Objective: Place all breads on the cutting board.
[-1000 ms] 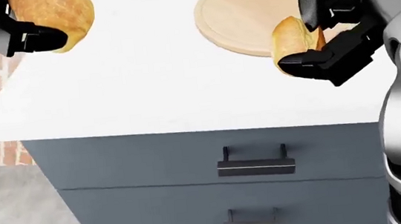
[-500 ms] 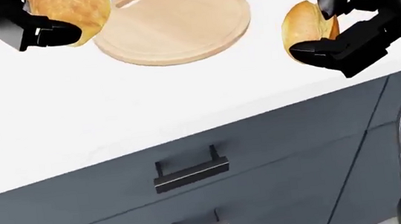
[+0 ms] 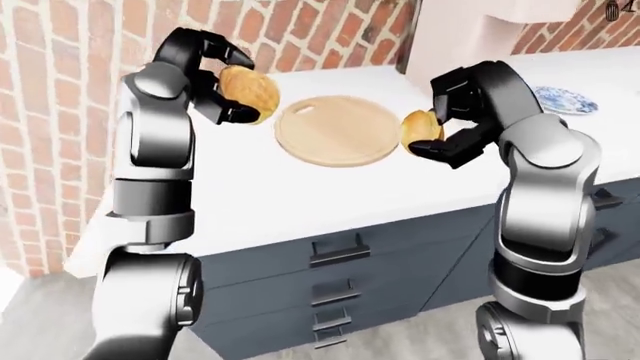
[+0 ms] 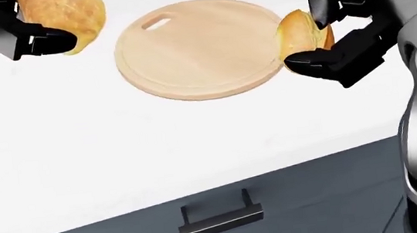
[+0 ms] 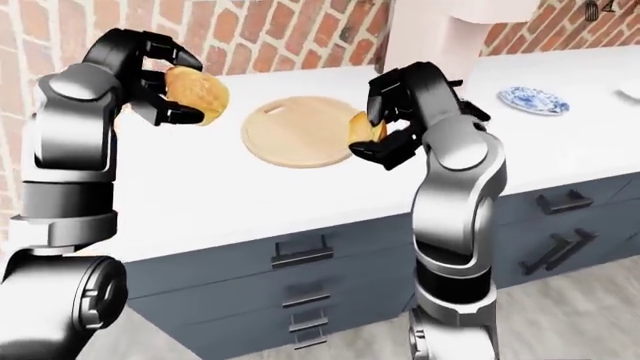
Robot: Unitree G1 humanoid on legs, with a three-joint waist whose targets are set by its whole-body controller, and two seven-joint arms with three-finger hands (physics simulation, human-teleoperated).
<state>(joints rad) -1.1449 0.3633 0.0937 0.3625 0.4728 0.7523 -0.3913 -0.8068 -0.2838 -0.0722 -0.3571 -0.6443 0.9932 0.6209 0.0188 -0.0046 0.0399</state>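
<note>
White counter fills the head view; round cutting board upper centre, bare. Left hand grips a bread roll upper left; right hand clasps a smaller roll at the board's right rim. Carrying step: next, lower both onto the board.

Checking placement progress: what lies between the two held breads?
In the head view, the empty cutting board lies between the left bread and right bread.

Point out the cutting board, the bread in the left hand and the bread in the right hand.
cutting board [image 4: 198,50], head view, bare middle.
left-hand bread [image 4: 66,15], head view, crust.
right-hand bread [image 4: 296,31], head view, exposed side.
</note>
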